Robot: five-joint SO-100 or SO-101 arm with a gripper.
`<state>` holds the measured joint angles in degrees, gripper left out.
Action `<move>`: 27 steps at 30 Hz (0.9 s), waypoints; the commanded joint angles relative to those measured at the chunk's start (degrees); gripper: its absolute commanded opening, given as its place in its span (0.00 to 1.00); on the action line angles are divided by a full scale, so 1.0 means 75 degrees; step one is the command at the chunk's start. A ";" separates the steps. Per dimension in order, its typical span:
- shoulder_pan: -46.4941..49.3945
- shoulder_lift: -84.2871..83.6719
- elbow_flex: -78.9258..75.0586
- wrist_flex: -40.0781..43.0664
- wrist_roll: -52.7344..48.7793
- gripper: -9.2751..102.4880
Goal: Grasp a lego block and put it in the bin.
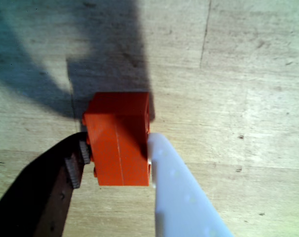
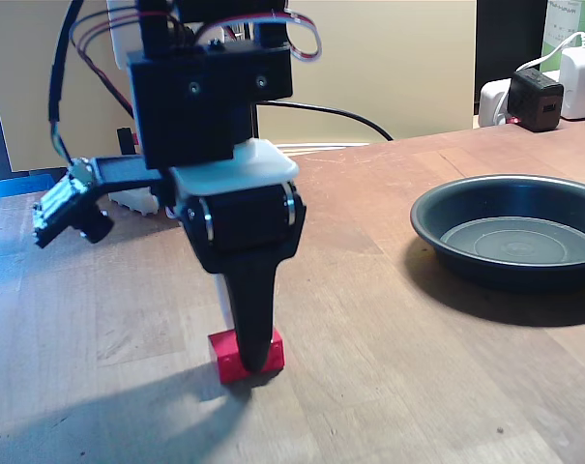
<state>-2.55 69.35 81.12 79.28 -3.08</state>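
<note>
A pale wooden bench [image 2: 398,319] runs back to a cream wall, with chargers and cables at its far edge. The hand [image 1: 120,160] is down at the bench, its 2 fingers closed in on the brick [image 1: 120,143]: in the wrist view the black finger [image 1: 65,173] meets the brick's left side and the white finger [image 1: 174,182] its right, with no gap showing. In the fixed view the brick [image 2: 229,355] appears to sit on the bench beneath the black finger. The bin [image 2: 514,237] lies well apart, to the right in that view, with nothing in it.

The risk looks to be a thin hold. The fingers seem to catch the brick near its end, so it could twist or slip out on the lift and drop short of the bin. A low carry could also clip the bin's rim.

The fixed view hides most of the white finger and part of the brick behind the black finger. Neither view settles whether the brick has left the bench.
</note>
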 commanded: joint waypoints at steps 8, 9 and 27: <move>-0.0434 0.0809 -0.0609 0.1418 0.0000 0.08; -0.0469 0.1090 -0.0551 0.1523 0.0023 0.08; -0.0879 0.5379 0.3586 0.1160 0.0047 0.08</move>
<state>-8.44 104.94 105.21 88.59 -2.72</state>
